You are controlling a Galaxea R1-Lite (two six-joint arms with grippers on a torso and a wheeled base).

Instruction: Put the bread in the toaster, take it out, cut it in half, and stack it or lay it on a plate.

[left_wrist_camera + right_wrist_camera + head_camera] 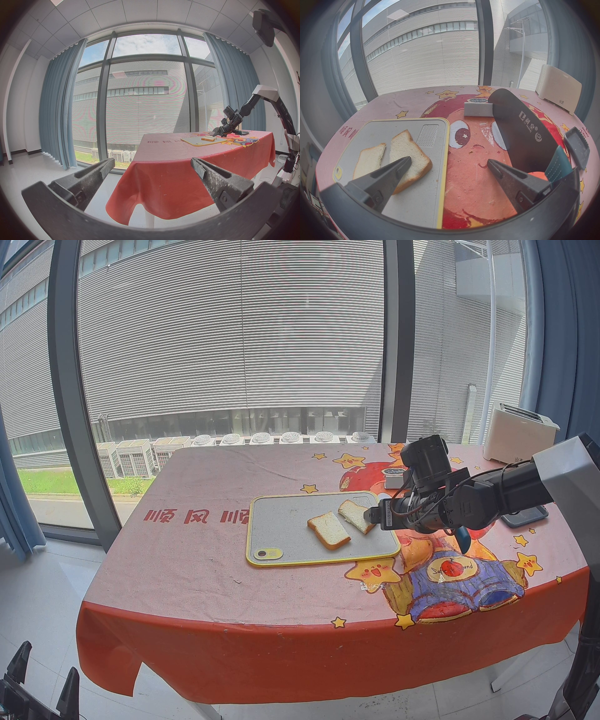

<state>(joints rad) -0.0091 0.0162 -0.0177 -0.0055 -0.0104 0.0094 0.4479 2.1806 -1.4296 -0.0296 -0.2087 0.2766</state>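
The right gripper's (447,162) fingers (384,179) are spread wide and hold nothing. One fingertip shows over the nearer half (407,154) of the bread, though whether it touches cannot be told. The farther half (369,160) lies just beyond, across a thin gap, and both rest flat on the board (422,200). The cut seems done, and the spread looks set to straddle the nearer half for the move to a plate.

The knife (525,131) lies just outside the other finger, handle toward it, probably left there so the gripper is free. Farther out on that side sit a dark tray (576,147), the likely plate, and the toaster (557,89). The left gripper (152,162), also agape and empty, hangs low off the table, likely idle for this step.

Each half's long axis runs roughly along the fingers' own reach, not across it. The pale cut edges appear to face each other across the gap.
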